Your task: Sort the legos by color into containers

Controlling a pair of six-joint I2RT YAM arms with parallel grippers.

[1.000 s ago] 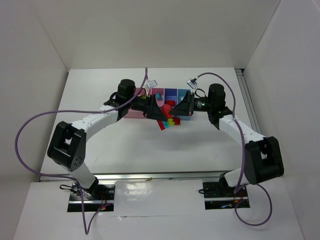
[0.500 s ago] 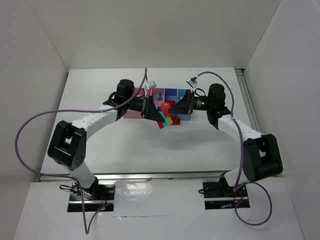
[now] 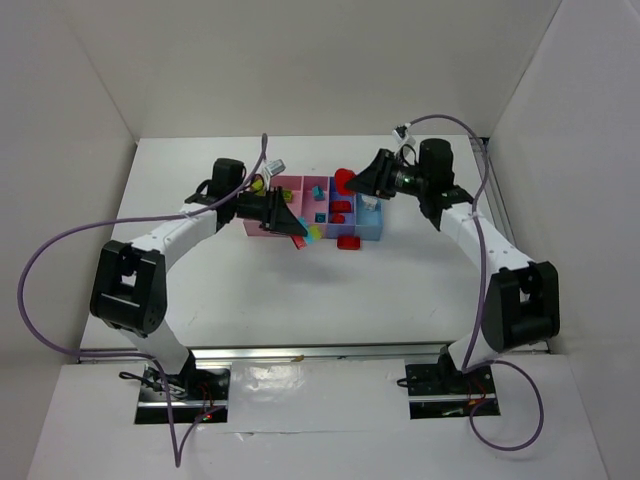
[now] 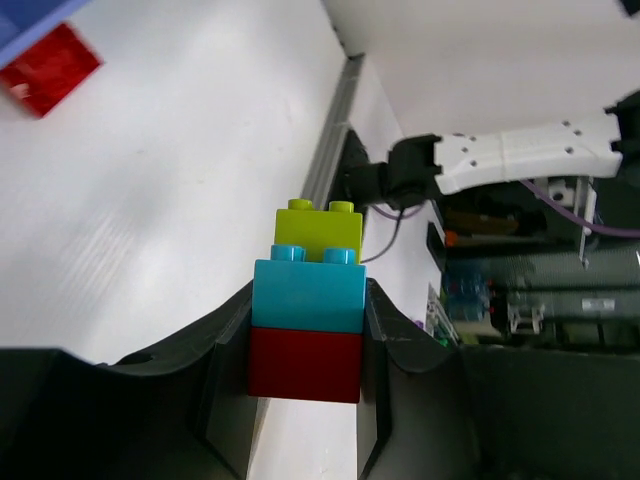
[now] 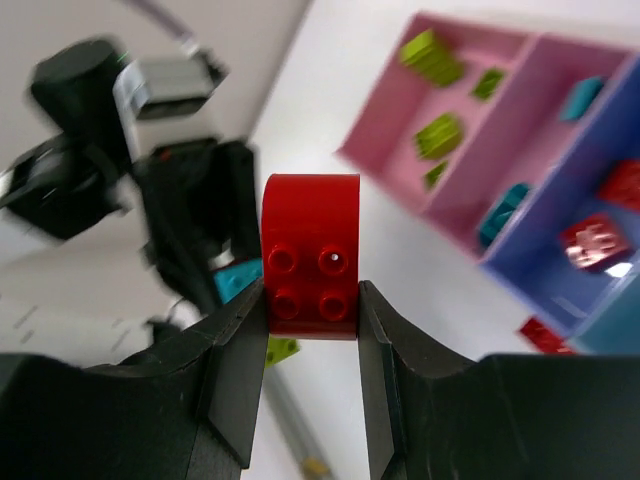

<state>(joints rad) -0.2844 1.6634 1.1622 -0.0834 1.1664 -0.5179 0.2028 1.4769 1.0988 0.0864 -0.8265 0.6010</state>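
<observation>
Stack of lime, cyan and red legos [image 4: 308,300] sits clamped in the left gripper [image 4: 305,345], off the table [image 3: 200,290] near the containers' [image 3: 372,230] pink end. We note the right gripper [image 5: 310,300] pinching a round-ended red lego [image 5: 310,250] above the containers. A loose red lego [image 3: 349,241] lies just before them.

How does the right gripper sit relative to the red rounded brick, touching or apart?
Touching. The right wrist view shows both fingers of the right gripper pressed flat against the sides of the red rounded brick, with no gap.
</observation>
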